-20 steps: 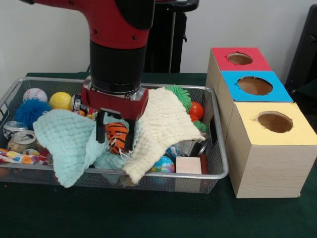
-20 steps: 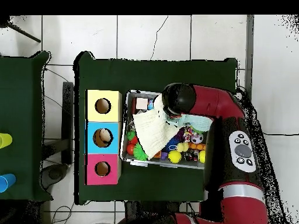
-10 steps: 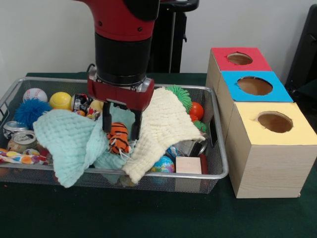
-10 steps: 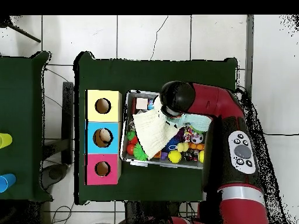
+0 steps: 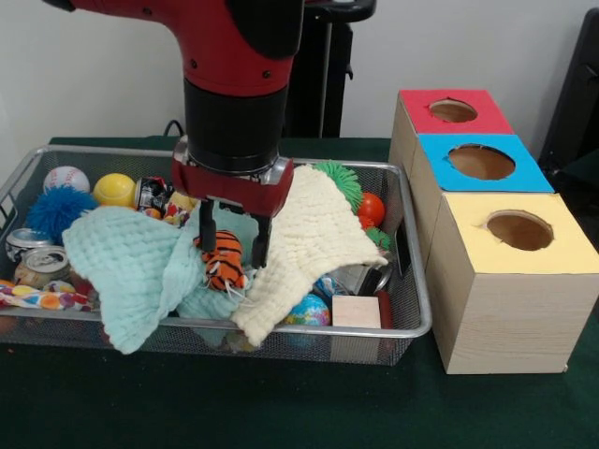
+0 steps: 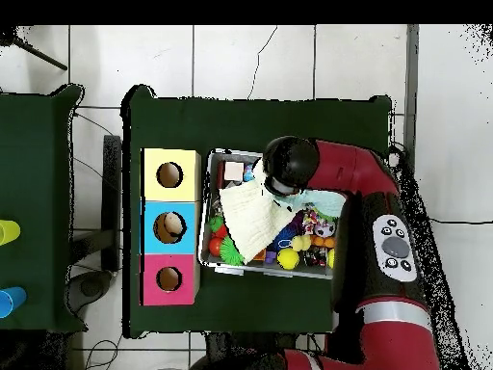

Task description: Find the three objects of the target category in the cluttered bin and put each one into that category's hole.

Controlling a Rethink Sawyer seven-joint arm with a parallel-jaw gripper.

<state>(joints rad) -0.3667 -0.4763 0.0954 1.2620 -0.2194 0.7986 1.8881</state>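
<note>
The gripper [image 5: 234, 245] hangs over the middle of the wire bin [image 5: 413, 281], its two dark fingers [image 5: 260, 241] spread apart and straddling the top of an orange-and-black striped tiger toy [image 5: 222, 263]; whether the pads touch it cannot be told. The toy lies in the fold between a mint cloth [image 5: 131, 267] at its 9 o'clock and a cream cloth [image 5: 304, 245] at its 3 o'clock. A globe ball [image 5: 307, 311] sits at the toy's 4 o'clock. Outside the bin, at 3 o'clock, stand the yellow box [image 5: 510, 285], the blue box [image 5: 479, 163] and the red box [image 5: 452, 111], each with a round hole on top
</note>
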